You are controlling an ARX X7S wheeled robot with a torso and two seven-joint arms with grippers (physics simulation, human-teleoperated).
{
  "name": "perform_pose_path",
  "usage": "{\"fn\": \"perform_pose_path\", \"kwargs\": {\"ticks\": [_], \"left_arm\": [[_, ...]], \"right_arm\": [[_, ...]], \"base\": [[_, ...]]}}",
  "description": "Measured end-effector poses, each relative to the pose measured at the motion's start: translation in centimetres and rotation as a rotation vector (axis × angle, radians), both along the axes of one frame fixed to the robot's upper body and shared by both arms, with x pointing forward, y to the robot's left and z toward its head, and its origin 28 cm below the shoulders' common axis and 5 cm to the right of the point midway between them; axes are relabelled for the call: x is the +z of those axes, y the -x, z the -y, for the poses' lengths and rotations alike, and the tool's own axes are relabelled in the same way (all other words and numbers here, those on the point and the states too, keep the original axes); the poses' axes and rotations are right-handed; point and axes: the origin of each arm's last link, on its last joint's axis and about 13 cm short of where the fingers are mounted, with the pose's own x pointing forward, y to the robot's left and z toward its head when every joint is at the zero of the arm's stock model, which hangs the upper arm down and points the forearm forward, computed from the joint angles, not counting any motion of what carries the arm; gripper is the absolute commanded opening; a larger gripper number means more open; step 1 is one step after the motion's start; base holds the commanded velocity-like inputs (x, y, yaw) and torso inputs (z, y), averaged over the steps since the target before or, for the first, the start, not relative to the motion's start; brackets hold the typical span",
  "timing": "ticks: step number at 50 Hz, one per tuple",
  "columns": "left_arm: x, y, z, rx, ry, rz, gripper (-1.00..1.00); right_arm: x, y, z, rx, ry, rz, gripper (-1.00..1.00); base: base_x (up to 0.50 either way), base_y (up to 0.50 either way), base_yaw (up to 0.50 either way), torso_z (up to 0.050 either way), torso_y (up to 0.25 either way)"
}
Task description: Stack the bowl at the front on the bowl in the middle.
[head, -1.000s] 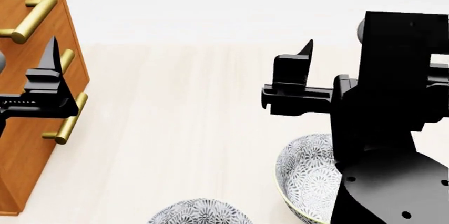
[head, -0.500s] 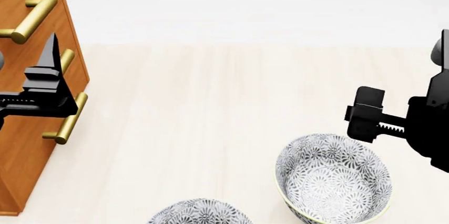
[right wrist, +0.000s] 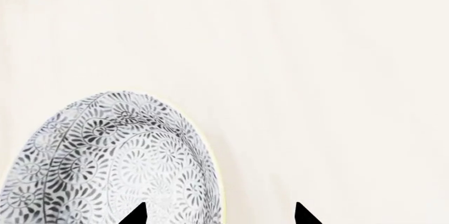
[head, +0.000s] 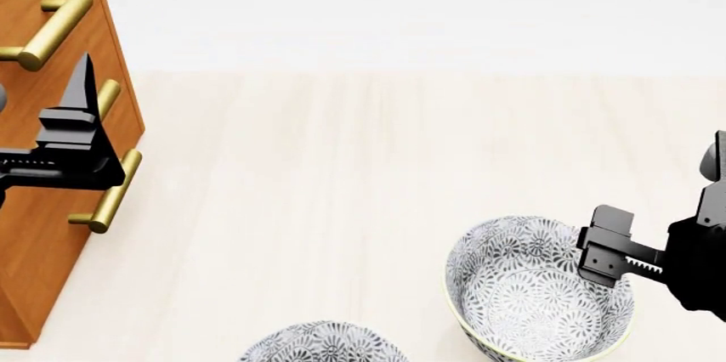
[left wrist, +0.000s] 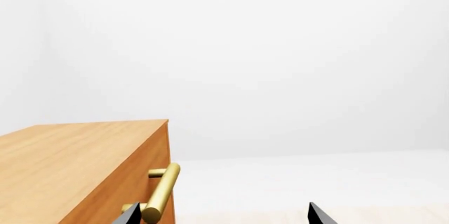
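Two grey-patterned bowls show in the head view. One bowl (head: 533,294) sits at the right, and only the rim of the nearer bowl (head: 323,343) shows at the bottom edge. I cannot tell which is the front bowl and which the middle one. My right gripper (head: 609,253) hangs open over the right bowl's far-right rim. In the right wrist view this bowl (right wrist: 112,161) lies under my right gripper (right wrist: 218,214), one fingertip over the inside and the other outside the rim. My left gripper (head: 77,103) is open and empty beside the cabinet; the left wrist view has it (left wrist: 224,216) with nothing between its fingertips.
A wooden cabinet (head: 40,209) with brass bar handles (head: 111,196) stands at the left, close to my left gripper; one handle (left wrist: 163,190) shows in the left wrist view. The bowls rest on a pale wood tabletop (head: 340,166).
My right arm swung from the view's middle to the right and came down onto the right bowl's rim, uncovering the bowl. The left arm and both bowls stayed still.
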Motion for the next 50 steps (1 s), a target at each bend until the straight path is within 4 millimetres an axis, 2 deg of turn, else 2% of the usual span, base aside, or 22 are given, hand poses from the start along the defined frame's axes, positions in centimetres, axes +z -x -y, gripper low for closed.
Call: {"fn": "perform_pose_path", "kwargs": {"ticks": [21, 37, 50], "left_arm": [[-0.2, -0.2, -0.1, -0.001, -0.004, -0.005, 1.0], [-0.3, -0.2, -0.2, 0.0, -0.007, -0.007, 1.0], [-0.3, -0.2, -0.1, -0.001, -0.01, -0.009, 1.0]], "right_arm": [[-3.0, -0.7, 0.6, -0.007, -0.037, -0.066, 1.0], [-4.2, -0.8, 0.7, 0.001, -0.046, -0.087, 1.0], [-5.0, -0.7, -0.1, 0.08, -0.02, -0.119, 1.0]], "base": [[0.0, 0.0, 0.0, 0.0, 0.0], [0.0, 0.0, 0.0, 0.0, 0.0], [0.0, 0.0, 0.0, 0.0, 0.0]]}}
